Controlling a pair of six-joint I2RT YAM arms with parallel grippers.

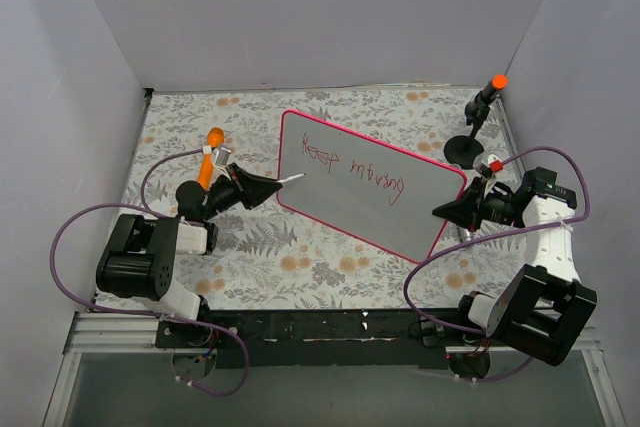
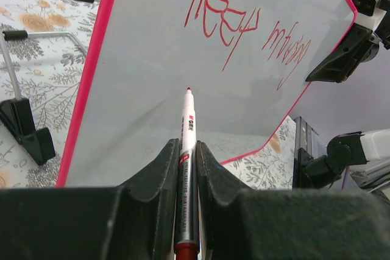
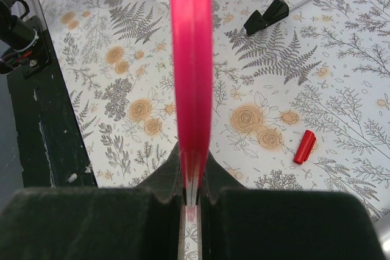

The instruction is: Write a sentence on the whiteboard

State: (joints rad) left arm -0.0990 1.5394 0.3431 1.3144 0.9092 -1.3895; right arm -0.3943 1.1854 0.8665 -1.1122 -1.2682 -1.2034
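Observation:
The whiteboard (image 1: pixel 380 209), white with a pink-red frame, stands tilted up off the flowered table. My right gripper (image 1: pixel 452 213) is shut on its right edge, and the right wrist view shows the frame (image 3: pixel 192 59) edge-on between the jaws of that gripper (image 3: pixel 192 182). The sentence (image 1: pixel 358 171) shows as red handwritten words across the board (image 2: pixel 140 77), reading "Keep" and a second word (image 2: pixel 244 28). My left gripper (image 2: pixel 187 150) is shut on a slim marker pen (image 2: pixel 188 123). Its red tip points at the board's lower left area, close to the surface; I cannot tell if it touches.
A red pen cap (image 3: pixel 304 147) lies on the table beneath the board. A wire stand with black feet (image 2: pixel 27 129) lies beneath the board too. A black stand with an orange top (image 1: pixel 487 97) is at the back right, and an orange-tipped object (image 1: pixel 212 152) at the left. White walls enclose the table.

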